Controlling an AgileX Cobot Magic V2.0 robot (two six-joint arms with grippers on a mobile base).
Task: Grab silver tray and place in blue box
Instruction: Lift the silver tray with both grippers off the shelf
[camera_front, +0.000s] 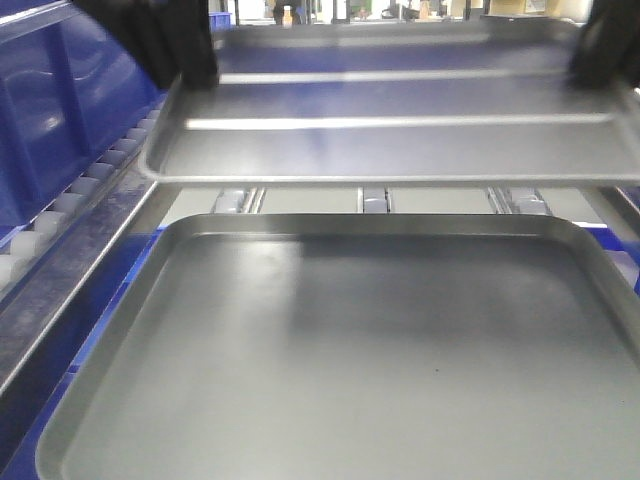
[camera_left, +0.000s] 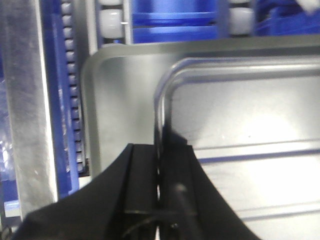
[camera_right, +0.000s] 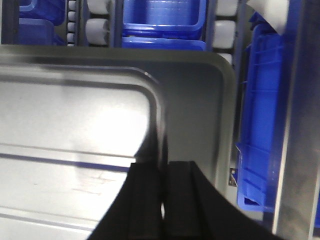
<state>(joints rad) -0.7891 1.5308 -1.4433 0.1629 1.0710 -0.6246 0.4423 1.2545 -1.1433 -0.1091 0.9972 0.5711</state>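
Note:
The silver tray (camera_front: 400, 135), shiny with two long ridges, is held level in the air above a larger dull grey tray (camera_front: 350, 350). My left gripper (camera_front: 197, 68) is shut on its left rim, seen close in the left wrist view (camera_left: 160, 150), where the tray's floor (camera_left: 245, 115) fills the right side. My right gripper (camera_front: 598, 60) is shut on its right rim, seen close in the right wrist view (camera_right: 162, 167), where the tray's floor (camera_right: 75, 120) lies to the left. A deep blue box (camera_front: 50, 110) stands at the left edge of the front view, only partly visible.
The grey tray also shows beneath the silver one in both wrist views (camera_left: 120, 100) (camera_right: 200, 110). White rollers (camera_front: 60, 205) and a metal rail (camera_left: 27, 110) run along the left. Other blue crates stand to the right (camera_right: 260, 125) and beyond (camera_right: 165, 20).

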